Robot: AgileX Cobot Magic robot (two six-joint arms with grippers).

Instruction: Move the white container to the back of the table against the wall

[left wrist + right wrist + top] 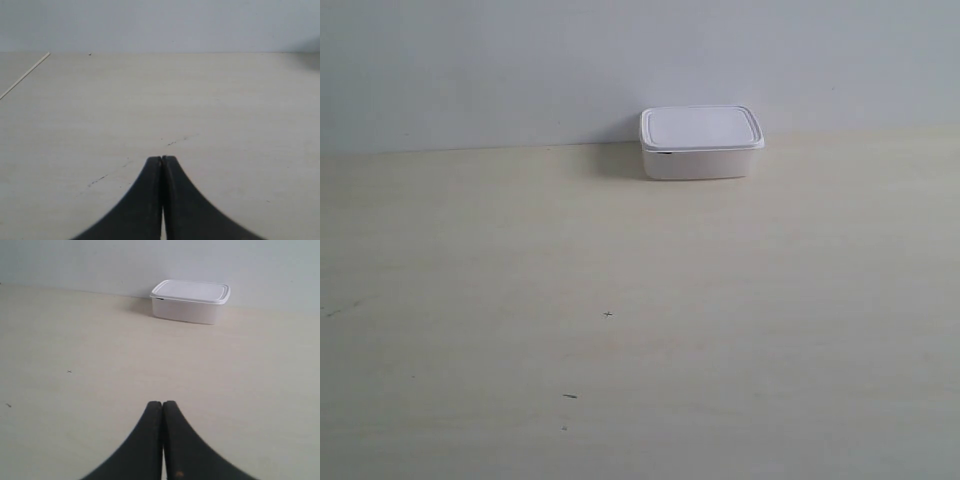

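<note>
Looks basically done: shallow rectangular lidded white plastic container (700, 150) sits at far edge of pale wood-grain table (620, 330), right up by plain grey-white wall (520, 60). Left gripper (162, 158) pinched together, empty. Right gripper (162, 403) same, well apart from it. Nothing left, I'd say.

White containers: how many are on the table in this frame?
1. The white container sits at the back of the table, by the wall. The right wrist view shows the same one; the left wrist view shows none.
</note>
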